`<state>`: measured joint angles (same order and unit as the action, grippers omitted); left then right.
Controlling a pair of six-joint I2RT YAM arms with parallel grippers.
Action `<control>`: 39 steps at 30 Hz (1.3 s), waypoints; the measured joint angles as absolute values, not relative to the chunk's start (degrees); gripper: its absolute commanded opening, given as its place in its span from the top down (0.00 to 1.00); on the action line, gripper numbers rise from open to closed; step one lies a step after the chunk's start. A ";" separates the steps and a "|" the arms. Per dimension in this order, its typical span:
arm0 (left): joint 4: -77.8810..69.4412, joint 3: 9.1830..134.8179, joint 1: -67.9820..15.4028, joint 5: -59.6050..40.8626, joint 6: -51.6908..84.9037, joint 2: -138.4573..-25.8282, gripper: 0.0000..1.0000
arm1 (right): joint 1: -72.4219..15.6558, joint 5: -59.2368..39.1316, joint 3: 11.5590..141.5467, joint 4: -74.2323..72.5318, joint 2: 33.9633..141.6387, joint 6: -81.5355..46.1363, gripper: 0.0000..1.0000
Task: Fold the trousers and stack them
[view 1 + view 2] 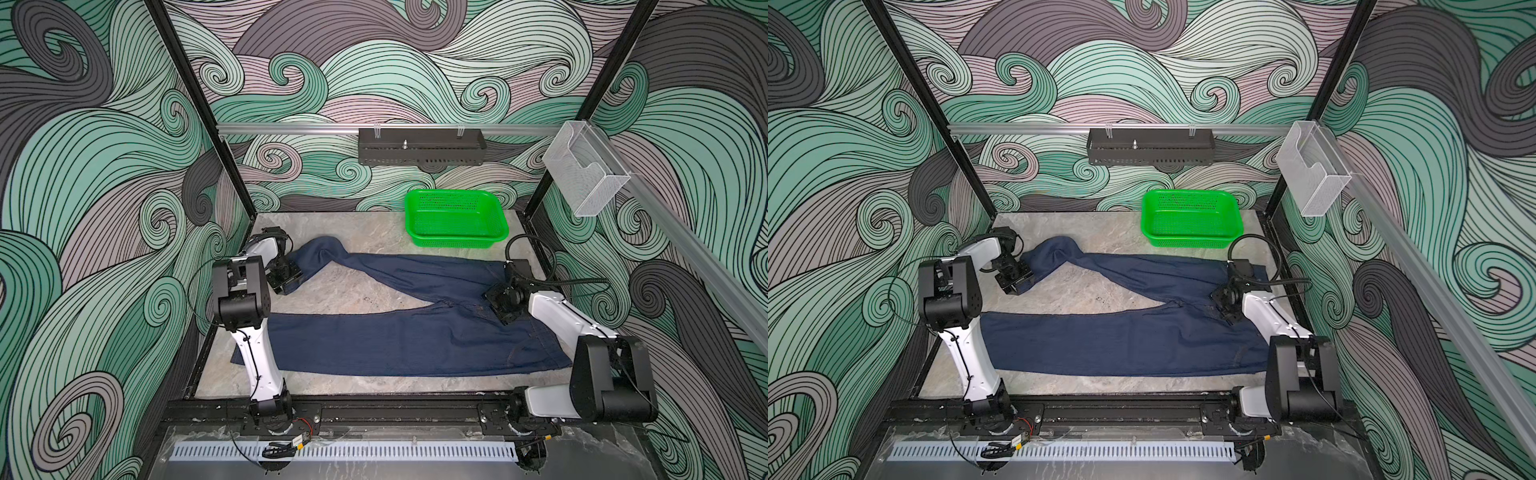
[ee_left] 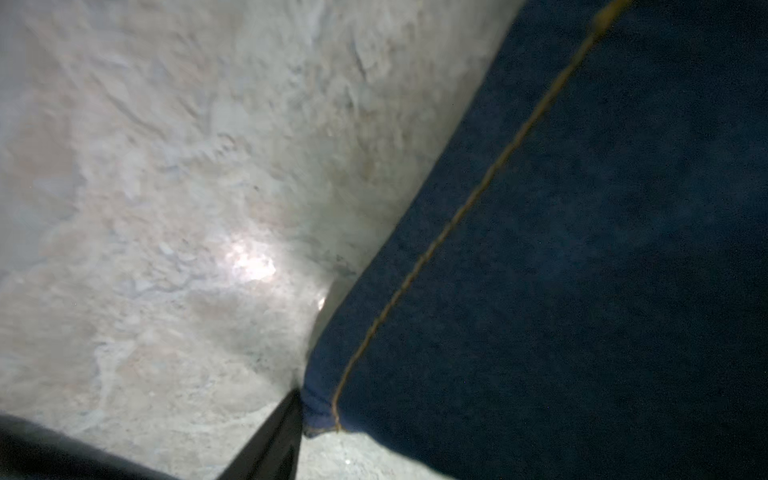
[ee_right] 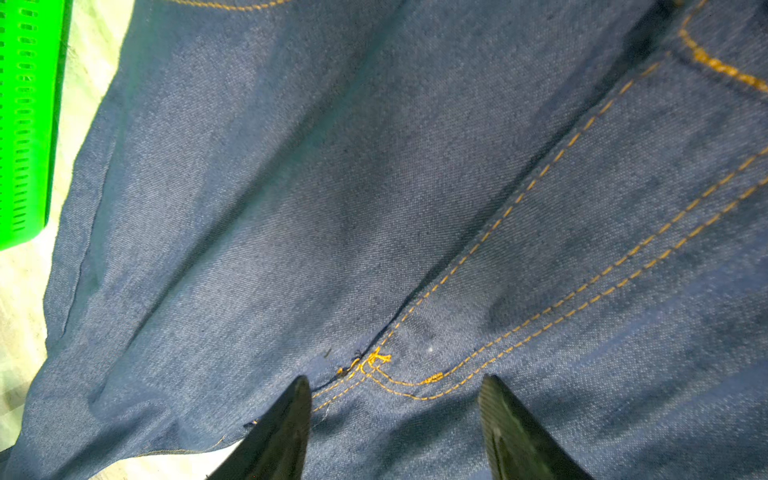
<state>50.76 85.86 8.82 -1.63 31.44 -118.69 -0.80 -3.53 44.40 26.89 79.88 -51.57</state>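
Trousers status, tool outward. Left gripper sits at the hem of the far leg. The left wrist view shows one finger touching the hem corner, but the opposing one isn't clear, so whether the hem is pinched or loose cannot be told. Right gripper is low over the crotch seam with its jaws apart and only flat denim beneath them (reads as a pin-down pose, not a grasp; contact unclear).

Garment lies spread on the table, long axis left-to-right: waist on the right arm's side, hems on the left arm's. Near leg lies flat along the front edge. Far leg splays toward the back and bunches just short of the left gripper.

Likely next move: pull the far hem toward the back left to straighten the far leg. The left arm is the one placed for it.

Green basket sits just behind the far leg, not touching. No readable brand, label or text, only orange stitching.
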 measured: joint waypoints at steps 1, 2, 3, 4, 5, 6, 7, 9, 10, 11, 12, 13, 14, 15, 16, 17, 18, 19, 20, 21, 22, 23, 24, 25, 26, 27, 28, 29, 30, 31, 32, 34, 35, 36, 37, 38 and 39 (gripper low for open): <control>51.00 86.19 8.82 -1.45 31.40 -118.96 0.46 | -0.80 -3.53 44.40 26.85 79.90 -51.59 0.34; 51.33 86.56 8.82 -1.28 31.35 -119.24 0.49 | -0.80 -3.53 44.40 26.81 79.94 -51.59 0.34; 51.70 87.00 8.82 -1.10 31.31 -119.55 0.52 | -0.80 -3.53 44.40 26.76 79.96 -51.59 0.34; 51.96 87.46 8.82 -1.04 31.29 -119.87 0.56 | -0.80 -3.53 44.40 26.76 79.99 -51.57 0.34; 52.23 87.96 8.82 -0.89 31.27 -120.20 0.59 | -0.80 -3.53 44.40 26.76 80.01 -51.59 0.34; 52.58 88.71 8.82 -0.80 31.11 -120.66 0.64 | -0.80 -3.53 44.40 26.76 80.03 -51.57 0.34; 52.84 89.32 8.82 -0.64 31.09 -121.05 0.68 | -0.80 -3.53 44.40 26.76 80.03 -51.57 0.34; 53.15 90.28 8.82 -0.49 31.00 -121.67 0.78 | -0.80 -3.53 44.40 26.74 80.03 -51.57 0.34; 53.25 90.67 8.82 -0.47 30.92 -121.89 0.84 | -0.78 -3.53 44.40 26.74 80.03 -51.57 0.34; 53.36 91.02 8.82 -0.45 30.96 -122.08 0.88 | -0.78 -3.53 44.40 26.74 80.03 -51.57 0.35; 53.45 91.31 8.82 -0.38 30.89 -122.19 0.93 | -0.73 -3.53 44.40 26.74 80.03 -51.57 0.34; 53.80 91.72 8.82 -0.16 30.65 -122.32 0.96 | -0.73 -3.53 44.38 26.74 80.05 -51.55 0.34; 54.13 92.09 8.82 0.03 30.68 -122.41 0.99 | -0.69 -3.51 44.40 26.74 80.07 -51.53 0.35; 54.59 92.58 8.82 0.32 30.30 -122.43 1.00 | -0.62 -3.51 44.40 26.74 80.12 -51.46 0.34; 55.40 93.38 8.82 0.62 30.37 -122.43 1.00 | -0.49 -3.51 44.40 26.74 80.18 -51.42 0.34; 56.27 94.39 8.82 0.89 30.09 -122.41 1.00 | -0.34 -3.53 44.45 26.79 80.31 -51.40 0.34; 57.32 95.94 8.82 1.10 29.74 -122.41 1.00 | -0.23 -3.53 44.60 26.85 80.53 -51.37 0.34; 58.30 97.91 8.82 1.34 29.30 -122.39 1.00 | -0.08 -3.51 44.99 26.96 80.86 -51.37 0.34; 59.13 99.72 8.88 1.52 28.86 -122.32 1.00 | 0.03 -3.51 45.41 27.00 81.19 -51.37 0.34; 59.99 101.71 8.93 1.72 28.36 -122.10 1.00 | 0.12 -3.51 45.95 26.98 81.54 -51.37 0.34; 60.95 103.81 8.97 1.78 27.62 -121.69 1.00 | 0.25 -3.51 46.59 26.94 81.95 -51.35 0.34; 61.80 105.43 9.08 1.83 27.07 -121.32 1.00 | 0.25 -3.53 47.13 26.94 82.35 -51.35 0.34; 62.72 107.18 9.32 1.87 26.35 -120.86 1.00 | 0.27 -3.53 47.75 26.85 82.83 -51.37 0.34; 63.57 108.64 9.39 1.93 25.85 -120.44 1.00 | 0.30 -3.53 48.29 26.85 83.37 -51.37 0.34; 64.40 109.80 9.61 1.96 25.23 -120.07 1.00 | 0.30 -3.53 48.77 26.81 83.92 -51.37 0.34; 65.14 110.80 9.80 1.98 24.69 -119.74 1.00 | 0.30 -3.51 49.19 26.81 84.49 -51.37 0.34; 65.78 111.55 10.09 2.02 24.16 -119.50 1.00 | 0.30 -3.51 49.67 26.85 85.19 -51.37 0.34; 66.26 111.87 10.41 2.13 23.77 -119.37 1.00 | 0.32 -3.49 50.02 26.83 85.71 -51.35 0.34; 66.76 112.03 10.83 2.22 23.42 -119.37 1.00 | 0.36 -3.44 50.39 26.83 86.37 -51.35 0.34; 67.29 112.03 11.33 2.31 23.03 -119.39 1.00 | 0.40 -3.40 50.74 26.81 87.13 -51.31 0.34; 67.55 111.96 11.75 2.35 22.85 -119.46 1.00 | 0.54 -3.33 50.96 26.76 87.79 -51.20 0.34; 68.34 111.92 12.84 2.39 22.44 -119.52 1.00 | 1.13 -3.03 51.11 26.74 89.45 -51.11 0.34; 68.53 111.92 13.32 2.44 22.31 -119.52 1.00 | 1.56 -2.94 51.11 26.85 90.19 -51.05 0.34; 68.69 111.92 13.87 2.52 22.17 -119.52 1.00 | 2.22 -2.83 51.11 26.94 91.13 -50.98 0.34; 68.82 111.92 14.33 2.66 22.00 -119.52 1.00 | 2.92 -2.81 51.11 26.96 91.98 -50.96 0.34; 68.97 111.92 14.74 2.83 21.89 -119.57 1.00 | 3.62 -2.83 51.09 26.98 92.68 -50.94 0.34; 69.14 111.92 15.14 3.01 21.80 -119.59 1.00 | 4.43 -3.11 51.27 27.14 92.95 -50.94 0.34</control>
<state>69.14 111.92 15.14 3.01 21.80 -119.59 4.43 -3.11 51.27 27.14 92.95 -50.94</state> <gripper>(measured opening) 0.055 0.659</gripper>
